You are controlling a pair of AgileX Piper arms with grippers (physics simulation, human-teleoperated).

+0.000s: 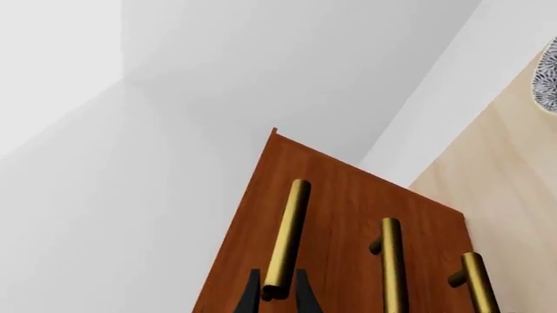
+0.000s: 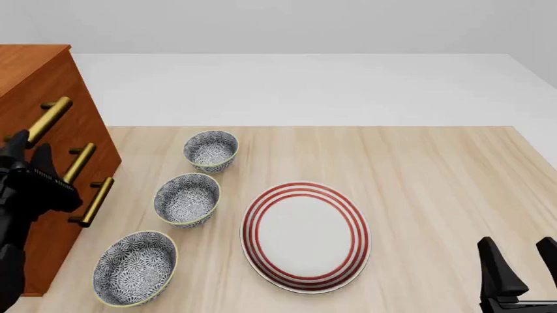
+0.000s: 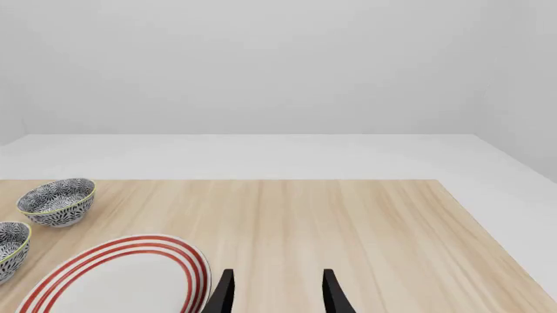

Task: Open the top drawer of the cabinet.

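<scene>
The cabinet (image 2: 35, 72) stands at the table's left edge, with three brass-handled drawers. The top drawer (image 2: 80, 107) looks closed, its front flush with the two below. My left gripper (image 2: 19, 149) is at the near end of the top drawer's brass handle (image 2: 48, 119). In the left wrist view the two black fingers (image 1: 250, 297) sit close on either side of that handle (image 1: 290, 228) against the cabinet front (image 1: 348, 195). My right gripper (image 2: 522, 264) is open and empty near the table's front right; it also shows in the right wrist view (image 3: 274, 293).
Three patterned bowls (image 2: 210, 150) (image 2: 187, 199) (image 2: 135, 267) stand in a row just right of the cabinet. A red-ringed white plate (image 2: 304, 235) lies mid-table, close to the left of the right gripper's fingers in the right wrist view (image 3: 122, 274). The two lower handles (image 2: 80, 163) (image 2: 94, 202) sit below the gripped one.
</scene>
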